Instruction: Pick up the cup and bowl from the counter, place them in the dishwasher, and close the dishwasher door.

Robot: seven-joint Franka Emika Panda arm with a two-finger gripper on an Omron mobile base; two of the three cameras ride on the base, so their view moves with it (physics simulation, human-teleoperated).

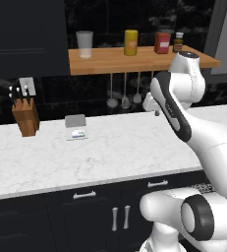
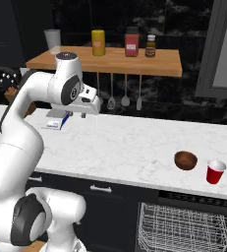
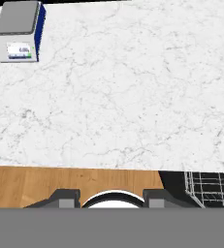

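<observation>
The small red cup (image 2: 215,172) stands on the white marble counter (image 2: 134,147) near its front edge, far right. Just left of it sits the dark brown bowl (image 2: 185,160). Below them the dishwasher's silver wire rack (image 2: 184,226) is pulled out, and a corner of the rack (image 3: 210,186) appears in the hand view; the dishwasher door is folded down open, partly in view beneath the rack. My gripper (image 2: 78,114) hangs above the counter's left part, well left of the bowl and cup. In the hand view the gripper (image 3: 111,198) is open, its fingertips (image 3: 65,197) wide apart with nothing between them.
A small kitchen scale (image 1: 76,127) and a knife block (image 1: 25,114) stand on the counter at left. A wooden shelf (image 1: 134,59) above holds a glass, jars and a bottle; utensils hang beneath it. Dark cabinets with silver handles (image 1: 84,195) line the front.
</observation>
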